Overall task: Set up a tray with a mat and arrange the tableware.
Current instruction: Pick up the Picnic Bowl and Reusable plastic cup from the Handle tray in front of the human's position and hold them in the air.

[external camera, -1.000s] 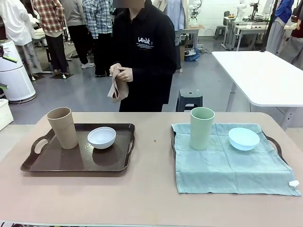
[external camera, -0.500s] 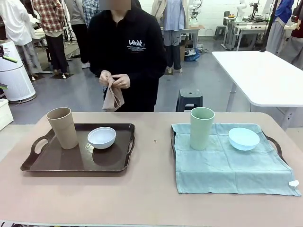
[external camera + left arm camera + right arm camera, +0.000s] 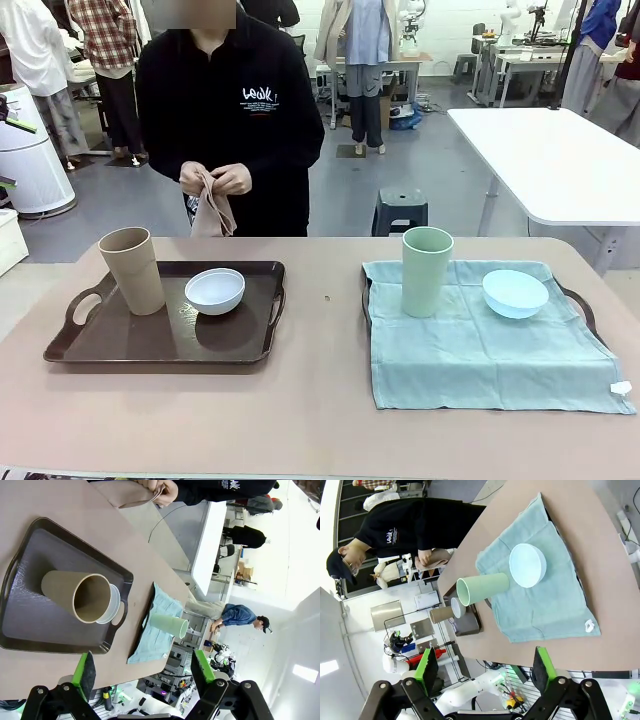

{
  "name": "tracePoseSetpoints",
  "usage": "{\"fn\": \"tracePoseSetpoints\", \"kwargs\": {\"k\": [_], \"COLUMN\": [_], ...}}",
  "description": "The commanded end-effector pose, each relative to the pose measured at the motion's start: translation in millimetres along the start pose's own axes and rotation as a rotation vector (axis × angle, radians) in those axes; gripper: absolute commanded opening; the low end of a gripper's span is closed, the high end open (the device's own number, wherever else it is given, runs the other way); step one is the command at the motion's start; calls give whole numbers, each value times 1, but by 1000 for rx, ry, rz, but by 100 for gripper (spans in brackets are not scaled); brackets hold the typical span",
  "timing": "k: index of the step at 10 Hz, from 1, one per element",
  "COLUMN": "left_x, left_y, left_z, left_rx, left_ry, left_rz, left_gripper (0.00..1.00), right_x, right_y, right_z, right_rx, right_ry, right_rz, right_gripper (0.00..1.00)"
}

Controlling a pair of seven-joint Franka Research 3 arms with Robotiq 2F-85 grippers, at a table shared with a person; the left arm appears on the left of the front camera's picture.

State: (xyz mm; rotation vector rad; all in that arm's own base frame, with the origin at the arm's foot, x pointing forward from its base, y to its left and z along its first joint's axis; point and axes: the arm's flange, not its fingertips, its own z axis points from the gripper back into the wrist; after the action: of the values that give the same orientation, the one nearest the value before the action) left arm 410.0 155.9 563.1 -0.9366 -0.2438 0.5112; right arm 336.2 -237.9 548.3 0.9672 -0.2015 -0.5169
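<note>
On the left, a dark brown tray [image 3: 100,345] carries a tan cup [image 3: 132,270] and a white bowl [image 3: 215,290]. On the right, a pale blue-green mat [image 3: 480,350] covers a second tray, whose handle [image 3: 582,305] peeks out. A pale green cup [image 3: 427,270] and a light blue bowl [image 3: 515,293] stand on that mat. Across the table a person holds a folded tan cloth [image 3: 210,215] in both hands. My left gripper [image 3: 145,667] hangs open high to the left of the tan cup [image 3: 75,592]. My right gripper [image 3: 485,670] is open off to the side, with nothing between its fingers.
Bare tabletop [image 3: 320,320] lies between the two trays and along the near edge. Behind the person stand a grey stool [image 3: 400,210], a white table [image 3: 550,160] at the back right, and several other people.
The person has stepped toward the picture's left, carrying the tan cloth along. Trays, cups, bowls and both grippers have stayed put.
</note>
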Motion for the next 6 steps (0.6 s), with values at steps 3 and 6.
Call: {"fn": "tracePoseSetpoints", "kwargs": {"k": [3,6], "left_x": [-1,-1], "left_y": [1,1], "left_z": [0,0], "left_rx": [-16,-16], "left_ry": [1,1], "left_rz": [-13,-13], "left_gripper": [100,100], "right_x": [1,1], "right_y": [0,0], "right_z": [-2,-2], "right_rx": [4,4], "right_ry": [-10,-10], "right_rz": [-3,-3], "right_gripper": [100,100]}}
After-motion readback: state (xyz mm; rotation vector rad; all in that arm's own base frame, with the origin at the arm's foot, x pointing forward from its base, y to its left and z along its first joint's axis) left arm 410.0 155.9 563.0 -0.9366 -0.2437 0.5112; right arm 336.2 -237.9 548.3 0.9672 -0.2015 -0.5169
